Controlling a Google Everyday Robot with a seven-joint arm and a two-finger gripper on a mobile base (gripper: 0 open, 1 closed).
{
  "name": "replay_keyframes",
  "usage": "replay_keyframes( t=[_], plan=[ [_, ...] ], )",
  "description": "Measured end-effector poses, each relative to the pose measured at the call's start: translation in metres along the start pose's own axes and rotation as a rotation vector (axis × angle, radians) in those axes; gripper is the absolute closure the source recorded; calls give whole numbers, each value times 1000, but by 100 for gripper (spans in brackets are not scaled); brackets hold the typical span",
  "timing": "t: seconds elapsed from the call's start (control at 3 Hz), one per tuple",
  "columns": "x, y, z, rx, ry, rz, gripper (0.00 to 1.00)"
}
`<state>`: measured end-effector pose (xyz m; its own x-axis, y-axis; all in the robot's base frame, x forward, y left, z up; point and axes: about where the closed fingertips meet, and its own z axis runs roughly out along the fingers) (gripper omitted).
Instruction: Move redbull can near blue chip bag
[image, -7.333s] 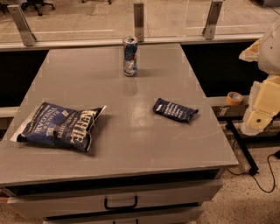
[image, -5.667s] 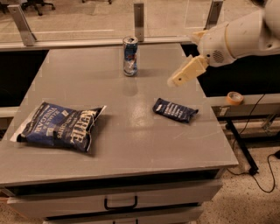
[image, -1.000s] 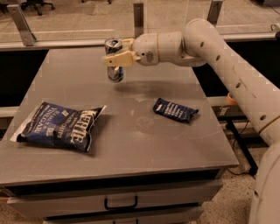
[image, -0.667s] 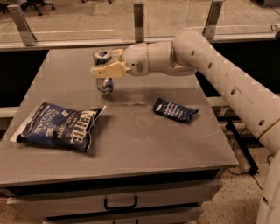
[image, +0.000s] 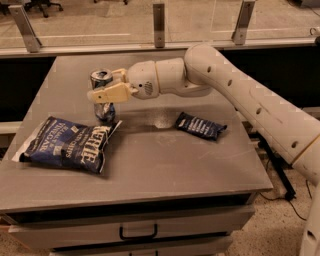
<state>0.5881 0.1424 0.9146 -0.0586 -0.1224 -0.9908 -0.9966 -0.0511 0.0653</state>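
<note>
at table (image: 165, 160) left-centre, gripper (image: 106, 91) pinches redbull can (image: 104, 113) round its middle; can upright, just beside blue chip bag (image: 70, 144) upper-right corner. small dark packet (image: 200, 126) lies well apart, right.

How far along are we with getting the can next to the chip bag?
Looks done: the can is upright, right by the upper right corner of the chip bag. In hand: the end effector grips the can around its upper half. Left: set it down if its base is not yet on the table (I cannot tell), let go, back away.
</note>
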Motion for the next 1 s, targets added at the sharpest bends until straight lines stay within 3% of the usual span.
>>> replay_keyframes(
  t=[0.33, 1.0],
  plan=[
    [8, 13, 7, -42, 13, -41, 58],
    [20, 13, 8, -9, 59, -146, 12]
  ],
)
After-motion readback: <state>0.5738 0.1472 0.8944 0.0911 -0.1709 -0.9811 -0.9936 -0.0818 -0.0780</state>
